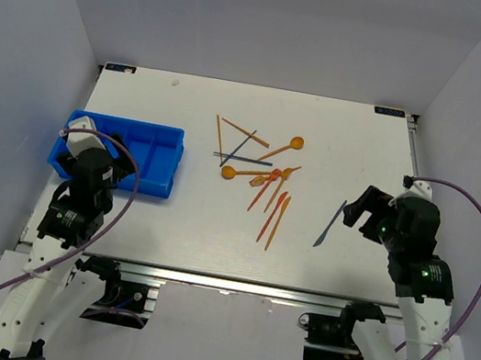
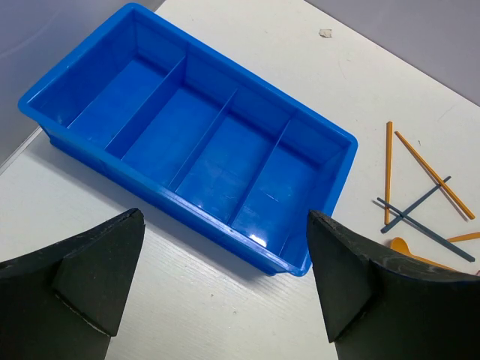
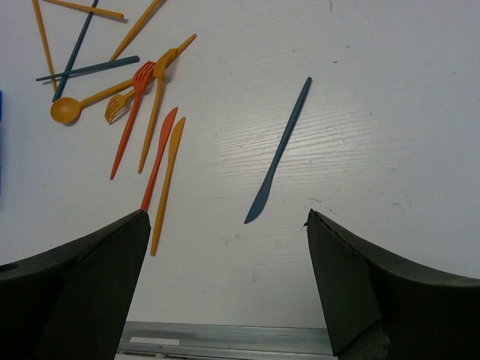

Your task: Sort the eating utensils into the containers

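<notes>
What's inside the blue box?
Nothing. All four compartments of the blue box are bare in the left wrist view. From above, the left arm covers part. The utensils lie on the table.

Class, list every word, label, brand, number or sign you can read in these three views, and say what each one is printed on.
None: no readable text shows in any view.
The blue bin, the utensils and the table all show plain surfaces without lettering; the white print on the left gripper and the right gripper is too small to read.
</notes>
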Controlling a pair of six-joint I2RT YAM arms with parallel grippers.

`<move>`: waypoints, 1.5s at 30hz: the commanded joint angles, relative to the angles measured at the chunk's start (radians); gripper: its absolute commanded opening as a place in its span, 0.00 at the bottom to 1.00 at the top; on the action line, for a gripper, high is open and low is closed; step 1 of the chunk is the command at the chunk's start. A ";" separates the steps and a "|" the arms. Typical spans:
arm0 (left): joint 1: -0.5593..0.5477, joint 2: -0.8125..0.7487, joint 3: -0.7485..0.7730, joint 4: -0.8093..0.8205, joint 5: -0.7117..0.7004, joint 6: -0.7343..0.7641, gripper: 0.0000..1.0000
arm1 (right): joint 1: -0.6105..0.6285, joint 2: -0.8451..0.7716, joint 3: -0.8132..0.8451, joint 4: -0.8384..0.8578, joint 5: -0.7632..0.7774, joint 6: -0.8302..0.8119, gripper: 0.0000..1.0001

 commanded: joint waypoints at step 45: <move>-0.006 0.073 0.006 0.020 0.077 0.023 0.98 | 0.025 1.097 0.056 0.387 0.192 0.141 0.03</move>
